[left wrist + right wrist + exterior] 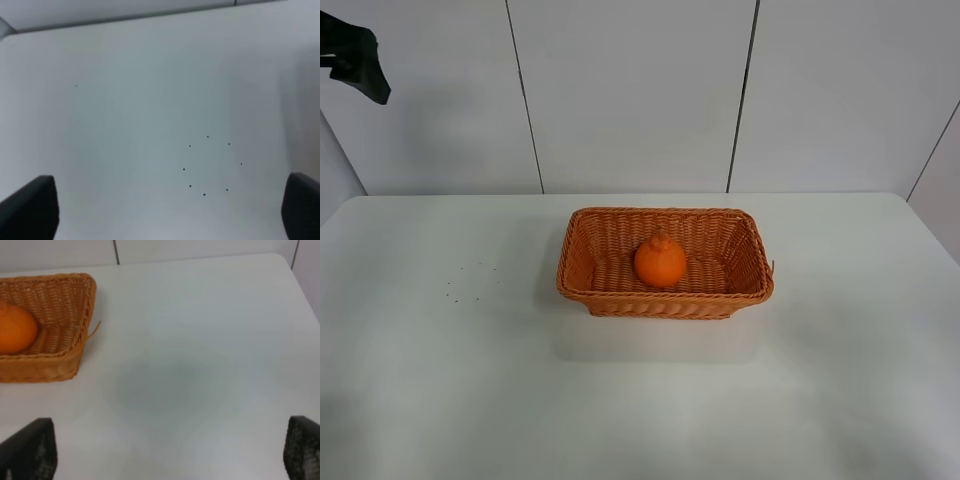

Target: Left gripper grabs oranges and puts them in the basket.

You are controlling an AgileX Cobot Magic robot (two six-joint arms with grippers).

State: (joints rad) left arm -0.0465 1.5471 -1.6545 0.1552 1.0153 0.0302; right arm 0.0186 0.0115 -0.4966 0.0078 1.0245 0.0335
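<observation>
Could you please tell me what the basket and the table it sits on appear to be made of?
The basket looks like woven wicker or rattan, possibly a plastic imitation: orange-brown strands interlace in rows, and one loose strand pokes out at a corner. The table seems to be smooth white laminate or painted board with a matte finish and soft shadows. Its core cannot be told.

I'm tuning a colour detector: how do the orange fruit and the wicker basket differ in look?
The bright orange knob-topped fruit is round and smooth; the orange-brown woven wicker basket is rectangular and ribbed. The fruit is far smaller, sitting inside the basket. The fruit is the more vivid orange; the basket is browner. Both are orange-toned.
</observation>
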